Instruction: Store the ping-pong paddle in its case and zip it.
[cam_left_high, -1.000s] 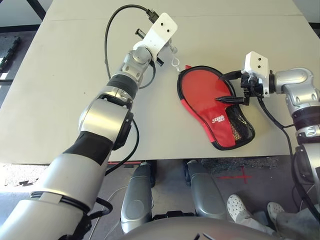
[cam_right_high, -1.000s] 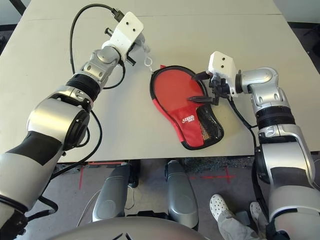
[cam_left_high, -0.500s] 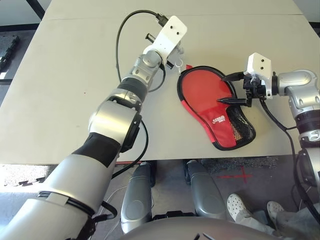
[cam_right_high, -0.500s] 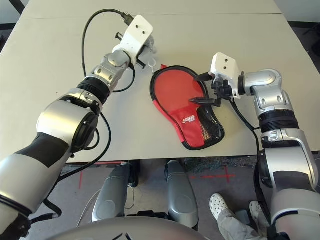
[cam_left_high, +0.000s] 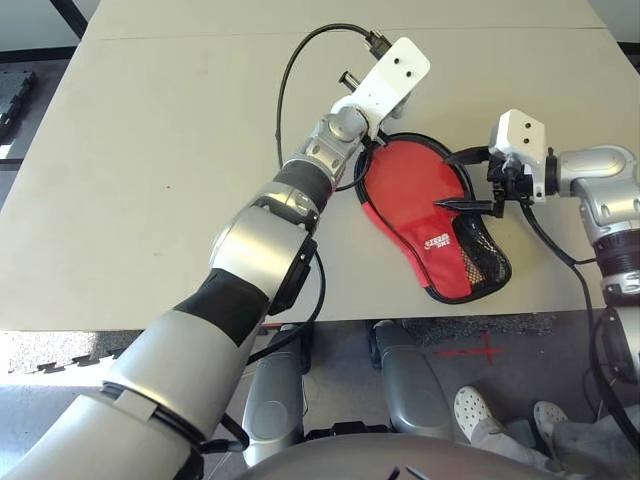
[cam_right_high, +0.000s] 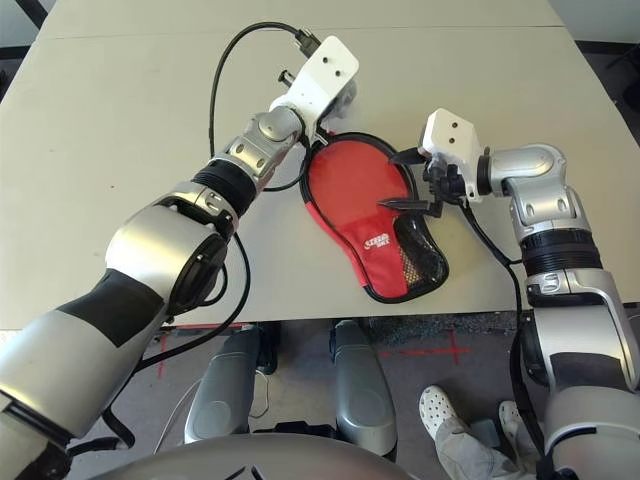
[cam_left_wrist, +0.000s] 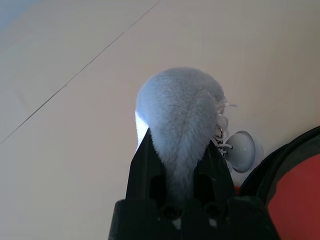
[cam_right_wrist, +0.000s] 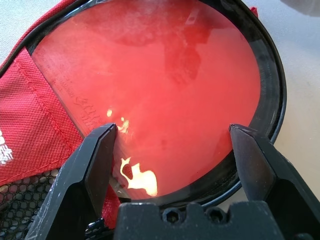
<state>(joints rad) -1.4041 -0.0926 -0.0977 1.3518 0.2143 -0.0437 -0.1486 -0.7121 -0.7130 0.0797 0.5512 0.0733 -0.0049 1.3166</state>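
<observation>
Materials and finishes. The case (cam_left_high: 432, 220) is made of coarse-woven red cloth, edged in black, with an open black mesh pocket (cam_left_high: 480, 255) at its narrow end. Its round panel (cam_right_wrist: 150, 95) is glossy clear plastic, marked by bright reflections, over a smooth red face. The pom-pom (cam_left_wrist: 182, 117) is soft, pale, short-piled fluff, hung on what appears to be fine metal links. The table (cam_left_high: 150, 150) is matt, smooth beige. The fingers (cam_right_wrist: 85, 175) are matt black plastic.

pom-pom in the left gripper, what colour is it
White, looking pale grey in shadow; the pom-pom shows best in the left wrist view, pinched by the left gripper.
</observation>
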